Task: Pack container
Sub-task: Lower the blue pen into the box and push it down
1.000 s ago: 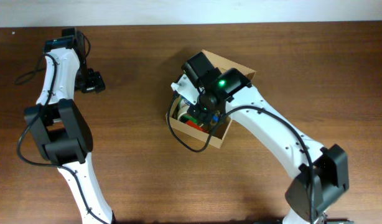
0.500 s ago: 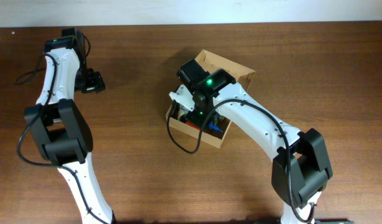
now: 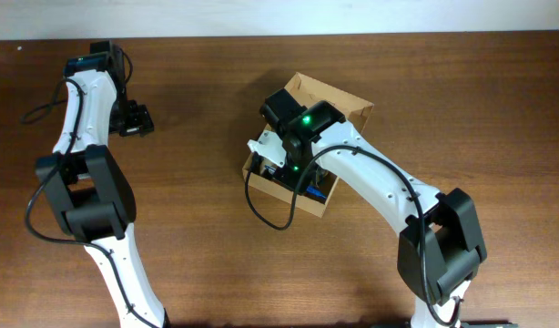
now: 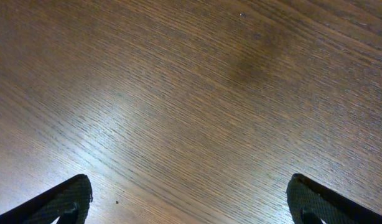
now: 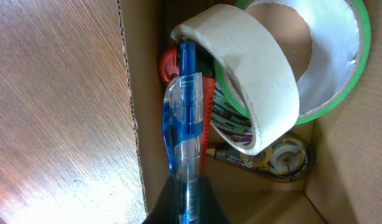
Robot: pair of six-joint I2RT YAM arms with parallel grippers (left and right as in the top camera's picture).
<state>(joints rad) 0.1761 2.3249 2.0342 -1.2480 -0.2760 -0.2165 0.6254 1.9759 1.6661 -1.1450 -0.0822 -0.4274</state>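
Observation:
The tan cardboard container (image 3: 350, 103) stands open at the table's middle, its flap lid tilted back. My right gripper (image 3: 293, 175) hangs over its left part, shut on a blue and clear pen (image 5: 183, 118) that lies about level across the fingers. Inside lie a white tape roll (image 5: 256, 81), a green-edged tape roll (image 5: 346, 68), a red tool (image 5: 168, 62) and a small tape dispenser (image 5: 284, 158). My left gripper (image 4: 190, 205) is open and empty over bare wood at the far left (image 3: 134, 120).
The box's front wall stands just in front of the pen. Bare brown table (image 3: 198, 237) lies all around the box. A black cable (image 3: 266, 208) loops from the right arm in front of the box.
The right gripper with the pen has stayed over the box's left part and lowered a little; in the last half second it barely moved. The left arm has not moved.

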